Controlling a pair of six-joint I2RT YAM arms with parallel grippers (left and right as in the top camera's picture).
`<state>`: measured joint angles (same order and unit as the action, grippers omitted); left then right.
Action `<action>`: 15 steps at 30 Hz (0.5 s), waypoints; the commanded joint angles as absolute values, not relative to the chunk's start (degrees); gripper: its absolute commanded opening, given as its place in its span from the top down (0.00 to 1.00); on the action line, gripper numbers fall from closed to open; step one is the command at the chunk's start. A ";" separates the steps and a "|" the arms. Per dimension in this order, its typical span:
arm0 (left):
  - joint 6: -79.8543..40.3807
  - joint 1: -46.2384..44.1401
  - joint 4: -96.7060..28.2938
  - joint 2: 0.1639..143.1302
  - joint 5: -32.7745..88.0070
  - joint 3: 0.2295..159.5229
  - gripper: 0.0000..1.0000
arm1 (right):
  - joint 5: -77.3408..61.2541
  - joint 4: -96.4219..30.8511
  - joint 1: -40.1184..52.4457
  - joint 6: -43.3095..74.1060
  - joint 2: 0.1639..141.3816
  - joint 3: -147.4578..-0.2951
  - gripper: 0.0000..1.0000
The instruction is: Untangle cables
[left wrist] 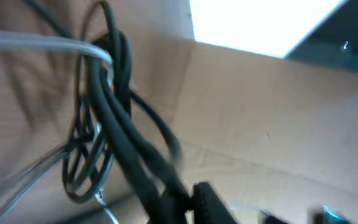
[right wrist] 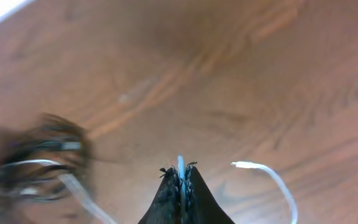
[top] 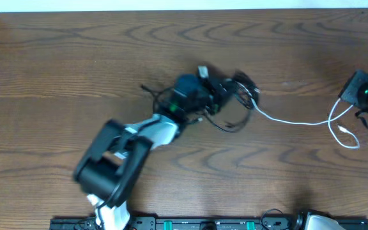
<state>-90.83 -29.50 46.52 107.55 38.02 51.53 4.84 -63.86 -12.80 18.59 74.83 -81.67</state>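
Cables [top: 232, 102]: 1 dark knot near the middle of the table [top: 75, 57], slightly right of centre. Black cables [left wrist: 114, 124] loop and cross one another. Their count cannot be told because the wrist views are blurred. 1 white cable [top: 292, 121] leaves the knot on its right side, runs over the wood toward the right edge and bends into a loop there. Its free plug end [right wrist: 241, 165] hangs in the air just beside the right claw.

Left claw [top: 217, 96]: at the knot, pressed together on the black cables. In the left wrist view the strands run down as 1 bundle into its tips, with the white cable crossing them at upper left. The knot is lifted off the wood.

Right claw [right wrist: 181, 179]: far right of the table, well apart from the knot. Fingers are pressed together, pinching the white cable. A pale sliver shows between the tips.

Left arm [top: 152, 131] comes in diagonally from the lower left. A black rail [top: 190, 223] runs along the near edge.
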 commanded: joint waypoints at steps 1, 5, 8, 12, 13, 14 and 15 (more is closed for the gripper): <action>-77.97 -25.82 41.39 100.62 46.74 52.47 0.93 | 11.16 -63.53 -13.39 25.10 75.61 -75.88 0.99; -65.08 -22.70 24.51 91.22 45.34 52.47 0.92 | 12.03 -60.10 -16.45 27.20 75.64 -68.01 0.99; -57.63 -22.39 12.23 84.60 39.05 52.47 0.93 | 12.03 -57.84 -18.92 27.83 75.66 -64.03 0.99; -51.57 -22.79 -1.89 76.60 28.86 52.47 0.93 | 10.20 -56.07 -21.52 32.62 75.66 -58.81 0.92; -50.76 -22.79 -4.12 75.31 27.05 52.47 0.92 | 9.89 -55.79 -21.67 32.99 75.66 -57.84 0.83; -50.46 -22.79 -5.80 74.35 25.67 52.47 0.92 | 9.91 -55.42 -21.65 33.15 75.66 -57.01 0.74; -50.33 -22.79 -7.40 73.45 24.43 52.47 0.93 | 9.93 -55.27 -21.67 33.15 75.66 -56.42 0.72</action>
